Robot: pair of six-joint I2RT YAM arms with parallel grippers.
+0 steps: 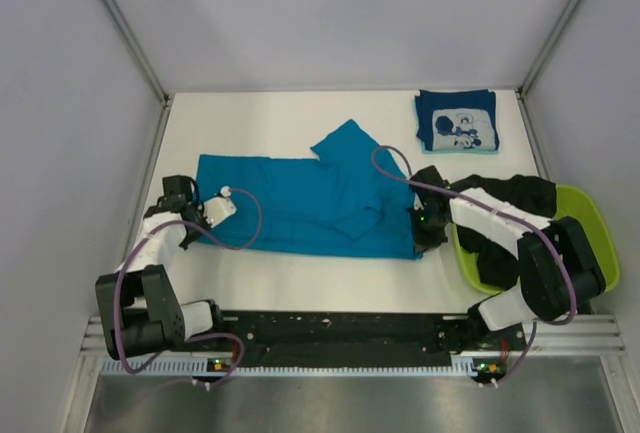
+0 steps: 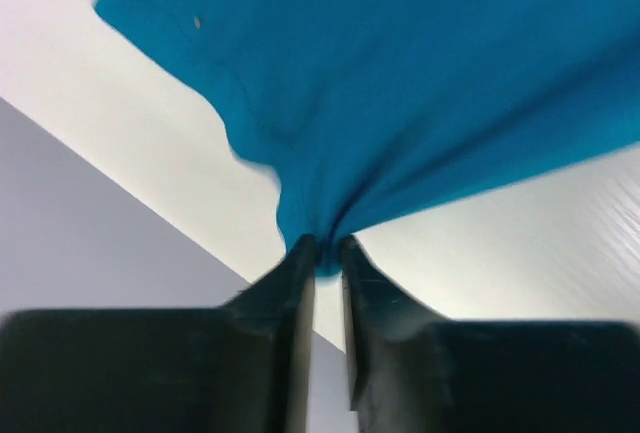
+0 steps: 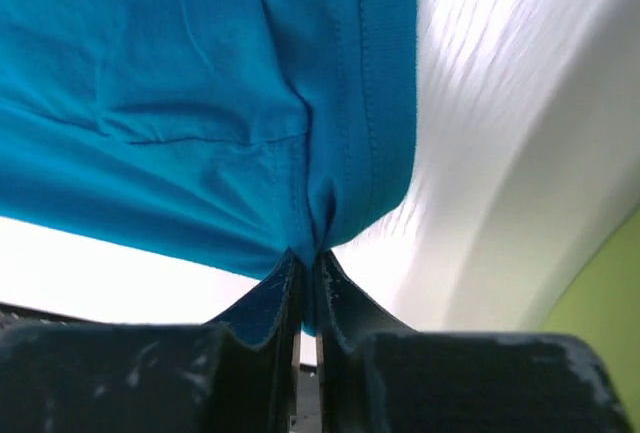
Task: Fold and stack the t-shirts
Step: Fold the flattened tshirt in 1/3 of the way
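The teal-blue t-shirt lies spread across the middle of the white table, one sleeve sticking up at the back. My left gripper is shut on its near-left corner; the left wrist view shows the cloth pinched between the tips. My right gripper is shut on its near-right corner, with the hem bunched between the tips. The navy t-shirt with white cartoon print lies folded at the back right. The black t-shirt hangs over the lime-green basin.
The basin stands at the right edge of the table, under my right arm. Grey enclosure walls close in the table on the left, back and right. A black rail runs along the near edge between the arm bases.
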